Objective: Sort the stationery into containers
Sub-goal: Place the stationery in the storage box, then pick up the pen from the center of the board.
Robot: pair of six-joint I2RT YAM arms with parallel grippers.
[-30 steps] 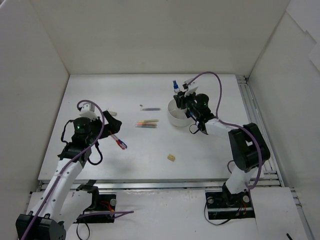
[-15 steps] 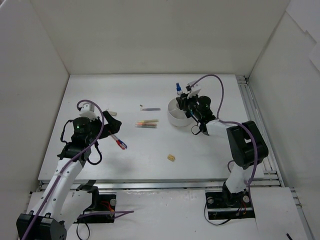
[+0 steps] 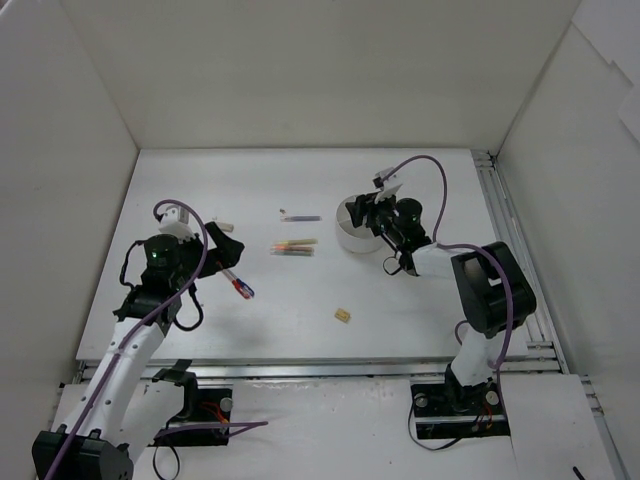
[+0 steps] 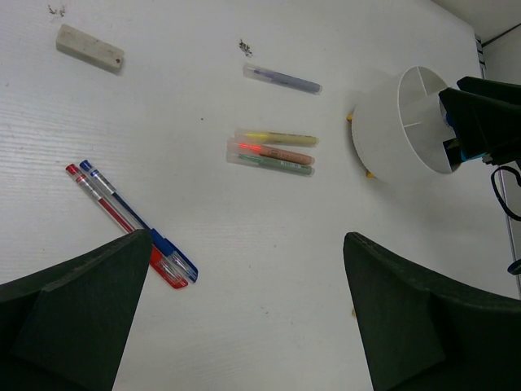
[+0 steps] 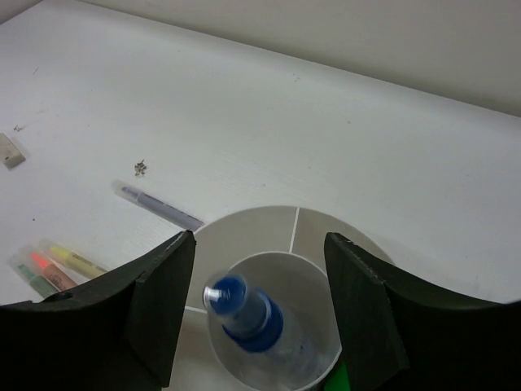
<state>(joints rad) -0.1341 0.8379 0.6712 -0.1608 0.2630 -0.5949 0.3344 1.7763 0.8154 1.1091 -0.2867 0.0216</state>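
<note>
The round white organizer (image 3: 350,232) stands at the table's right middle. My right gripper (image 3: 369,213) hovers just above it, open. In the right wrist view a clear blue-capped marker (image 5: 246,314) stands tilted in the organizer's centre well (image 5: 313,281), free of both fingers of the right gripper (image 5: 259,246). My left gripper (image 4: 244,240) is open and empty, over bare table beside a red pen and a blue pen (image 4: 130,224) lying side by side. Three pastel pencils (image 4: 273,152) lie together; a purple one (image 4: 282,79) lies apart.
A beige eraser (image 4: 89,47) lies at the far left and another small one (image 3: 343,315) near the table's front middle. White walls enclose the table on three sides. A rail (image 3: 505,235) runs along the right edge.
My right gripper has opened and let go of the blue-capped marker, which has dropped into the organizer's centre well. The left arm has not moved.
</note>
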